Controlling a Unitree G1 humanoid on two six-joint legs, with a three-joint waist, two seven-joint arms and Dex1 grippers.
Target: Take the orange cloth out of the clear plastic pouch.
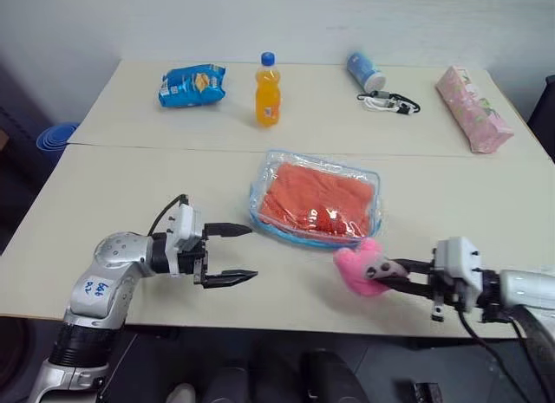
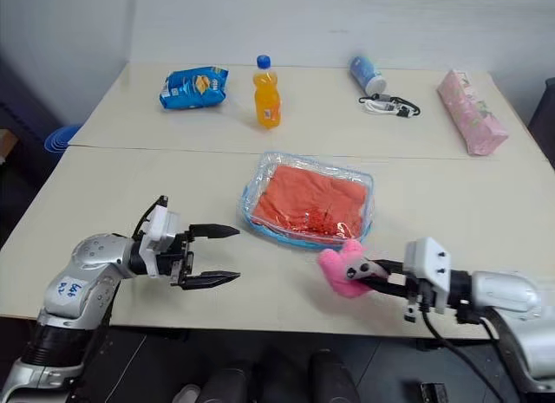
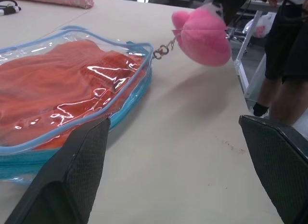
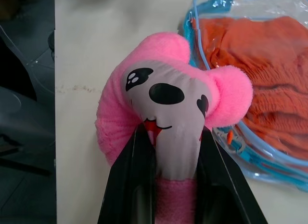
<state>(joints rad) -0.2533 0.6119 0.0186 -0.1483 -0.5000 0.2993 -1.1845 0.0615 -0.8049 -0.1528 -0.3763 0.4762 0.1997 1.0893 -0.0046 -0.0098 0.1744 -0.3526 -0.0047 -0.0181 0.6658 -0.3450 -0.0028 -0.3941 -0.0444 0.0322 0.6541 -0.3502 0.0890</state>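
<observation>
This looks like a test room or lab, not a home. Two plain tables (image 1: 113, 247) are pushed together by a bare white wall (image 1: 347, 22). Past the table edge stand metal racks (image 3: 250, 46), and a person's legs (image 3: 284, 74), maybe someone watching.

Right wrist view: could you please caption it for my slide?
Right pincer grips a pink plush charm beside the clear pouch holding the orange cloth.

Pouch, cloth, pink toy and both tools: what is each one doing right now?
Clear plastic pouch: flat on the table, cloth inside.
Orange cloth: folded, inside the pouch.
Pink plush charm: chained to the pouch, pinched by the right tool.
Right tool: shut on the charm.
Left tool: open, holding nothing.
</observation>
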